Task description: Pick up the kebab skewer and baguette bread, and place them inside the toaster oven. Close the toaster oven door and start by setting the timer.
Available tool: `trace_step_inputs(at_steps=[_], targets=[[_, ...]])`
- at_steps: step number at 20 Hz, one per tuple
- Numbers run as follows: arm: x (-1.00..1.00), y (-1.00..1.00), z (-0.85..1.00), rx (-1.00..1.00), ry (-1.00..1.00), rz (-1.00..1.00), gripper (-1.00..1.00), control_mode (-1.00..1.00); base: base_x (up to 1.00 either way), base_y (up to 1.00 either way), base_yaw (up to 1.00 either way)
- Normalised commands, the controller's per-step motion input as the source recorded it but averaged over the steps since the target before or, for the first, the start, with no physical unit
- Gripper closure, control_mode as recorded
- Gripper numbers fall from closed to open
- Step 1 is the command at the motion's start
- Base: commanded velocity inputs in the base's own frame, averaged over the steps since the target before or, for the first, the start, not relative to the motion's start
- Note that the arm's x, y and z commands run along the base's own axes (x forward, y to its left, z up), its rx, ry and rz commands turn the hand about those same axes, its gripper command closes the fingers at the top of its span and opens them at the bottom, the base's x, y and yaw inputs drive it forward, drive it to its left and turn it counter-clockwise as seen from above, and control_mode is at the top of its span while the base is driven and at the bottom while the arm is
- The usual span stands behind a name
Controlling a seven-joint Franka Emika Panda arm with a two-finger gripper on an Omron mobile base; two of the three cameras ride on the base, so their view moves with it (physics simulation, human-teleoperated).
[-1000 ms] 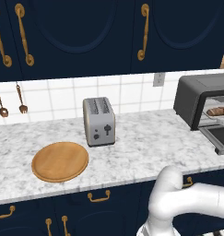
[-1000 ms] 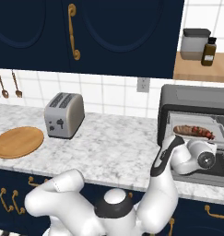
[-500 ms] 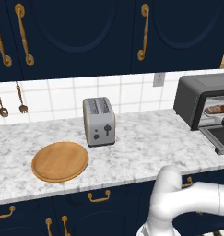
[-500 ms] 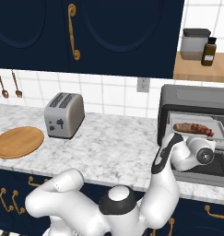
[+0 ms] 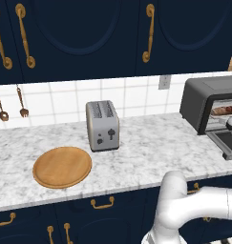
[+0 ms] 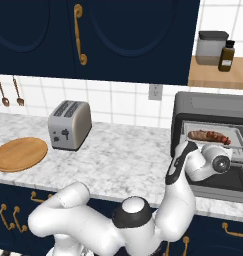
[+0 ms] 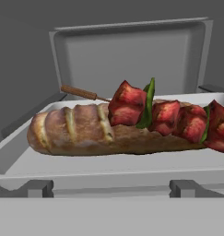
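Layout of the counter. The toaster oven stands at the right end, against the tiled wall, with the toaster oven door lowered flat in front of it. Inside, on a tray, lies the baguette bread; the kebab skewer rests on and just behind its right part, stick end pointing left. A two-slot toaster stands left of the oven, well apart. A round wooden plate lies left of and in front of the toaster. Utensils hang on the wall at far left. Cabinets hang above. A shelf above the oven carries a jar and, right of it, a bottle.
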Motion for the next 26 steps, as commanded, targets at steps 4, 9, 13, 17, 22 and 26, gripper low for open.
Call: trace_step_inputs(at_steps=[4,9,13,17,22,26], targets=[[0.22,0.0,0.0,0.0,0.0,0.0,-1.0,-1.0,0.0,0.0,0.0],[0.19,0.0,0.0,0.0,0.0,0.0,-1.0,-1.0,0.0,0.0,0.0],[0.18,0.0,0.0,0.0,0.0,0.0,-1.0,-1.0,0.0,0.0,0.0],[0.17,0.0,0.0,0.0,0.0,0.0,-1.0,-1.0,0.0,0.0,0.0],[0.2,0.0,0.0,0.0,0.0,0.0,-1.0,-1.0,0.0,0.0,0.0],[0.17,0.0,0.0,0.0,0.0,0.0,-1.0,-1.0,0.0,0.0,0.0]])
